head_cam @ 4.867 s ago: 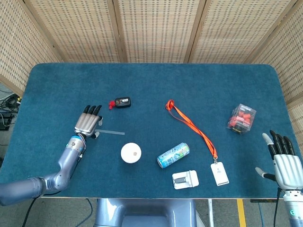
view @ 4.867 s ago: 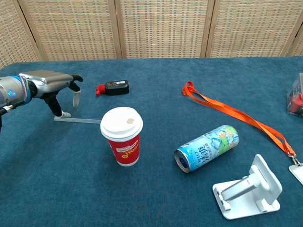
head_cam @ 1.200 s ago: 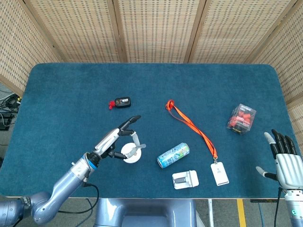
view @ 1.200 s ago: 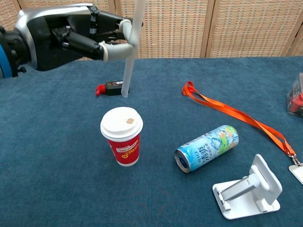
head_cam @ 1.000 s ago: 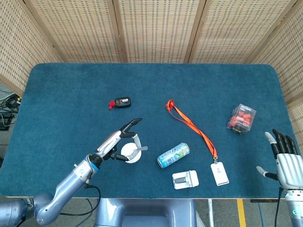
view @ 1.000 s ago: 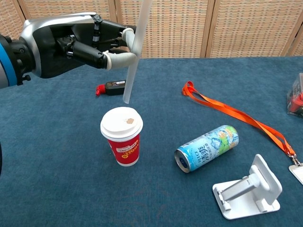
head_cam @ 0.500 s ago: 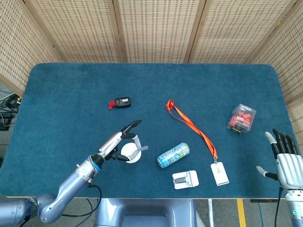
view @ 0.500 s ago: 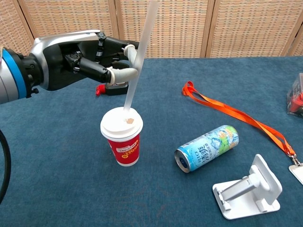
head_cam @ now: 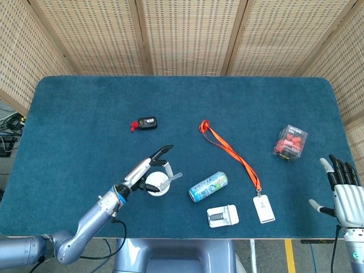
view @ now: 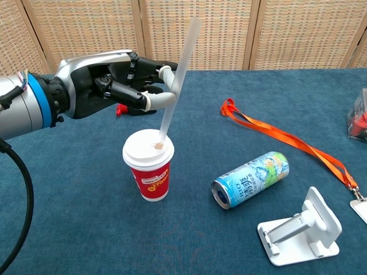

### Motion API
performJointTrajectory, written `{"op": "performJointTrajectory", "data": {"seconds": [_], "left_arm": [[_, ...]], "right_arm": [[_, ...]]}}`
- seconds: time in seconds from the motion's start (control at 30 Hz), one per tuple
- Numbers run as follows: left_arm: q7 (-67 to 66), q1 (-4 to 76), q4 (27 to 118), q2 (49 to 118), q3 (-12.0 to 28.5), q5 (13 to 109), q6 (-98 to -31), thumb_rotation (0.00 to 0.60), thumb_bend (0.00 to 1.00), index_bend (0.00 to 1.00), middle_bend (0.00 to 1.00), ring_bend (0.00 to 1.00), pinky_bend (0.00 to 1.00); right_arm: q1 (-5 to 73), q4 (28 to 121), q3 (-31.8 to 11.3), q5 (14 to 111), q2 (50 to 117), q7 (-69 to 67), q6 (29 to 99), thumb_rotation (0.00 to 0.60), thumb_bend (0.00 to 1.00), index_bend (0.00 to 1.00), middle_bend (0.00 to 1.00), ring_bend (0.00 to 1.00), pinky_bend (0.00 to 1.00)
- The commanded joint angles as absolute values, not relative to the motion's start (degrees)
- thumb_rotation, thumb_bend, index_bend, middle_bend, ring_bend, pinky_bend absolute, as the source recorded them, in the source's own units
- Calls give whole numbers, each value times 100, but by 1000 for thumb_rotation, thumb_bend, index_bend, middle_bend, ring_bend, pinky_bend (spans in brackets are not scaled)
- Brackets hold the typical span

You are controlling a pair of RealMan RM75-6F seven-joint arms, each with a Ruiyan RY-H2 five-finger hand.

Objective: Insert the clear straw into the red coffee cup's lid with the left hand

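I have the left hand pinching the clear straw partway up its length, thumb against a finger, the rest of the hand reaching out over the red coffee cup. The straw tilts, top leaning away to the right, and its lower end sits at the small opening in the white lid (whether it has gone through, I cannot tell). The cup stands upright on the blue table, near a can lying on its side. My right hand rests off at the table's edge, fingers spread, grasping nothing.
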State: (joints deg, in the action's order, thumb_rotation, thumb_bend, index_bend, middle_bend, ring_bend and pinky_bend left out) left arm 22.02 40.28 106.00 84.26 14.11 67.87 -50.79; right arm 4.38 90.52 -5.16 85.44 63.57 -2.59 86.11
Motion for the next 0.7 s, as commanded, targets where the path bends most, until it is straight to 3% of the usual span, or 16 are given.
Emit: {"op": "performJointTrajectory", "data": {"seconds": [0.03,0.7], "left_arm": [[2209,4026,10612,8422,1403,6781,-5071,600,421,662,0,0,0],[2360,3965,10513,8400,1311,6917,-5050,600,420,665,0,0,0]], "right_arm": [[441,9050,-515,8542,6359,-259,8604,600,61,102,0,0,0],[448,9056,-499,8566,6381,-205,8593,600,61,101,0,0,0]]}}
